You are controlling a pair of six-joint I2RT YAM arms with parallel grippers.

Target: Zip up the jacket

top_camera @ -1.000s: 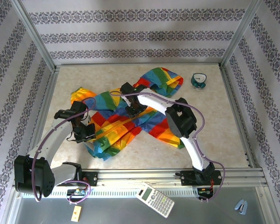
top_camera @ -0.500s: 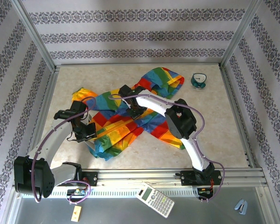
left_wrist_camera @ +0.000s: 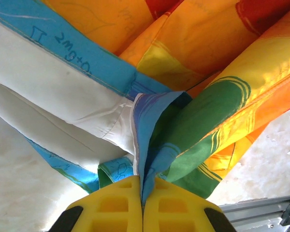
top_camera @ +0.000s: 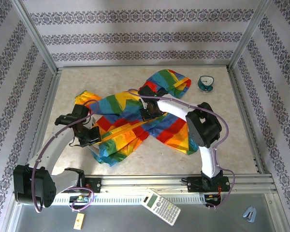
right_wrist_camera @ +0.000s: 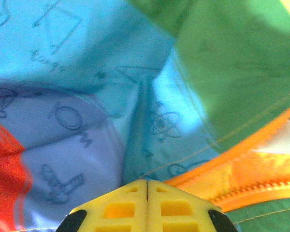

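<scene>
Jacket lies crumpled; left hand and right hand, both lowered, pinch its fabric.

The jacket blurs close to the right claw, whose closed tips hide what they pinch.

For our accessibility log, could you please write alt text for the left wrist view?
The left gripper, yellow and at the bottom edge, is shut on a blue-edged fold of the jacket. Its white lining spreads to the left and its orange, yellow and green stripes to the right, over a pale table.
</scene>
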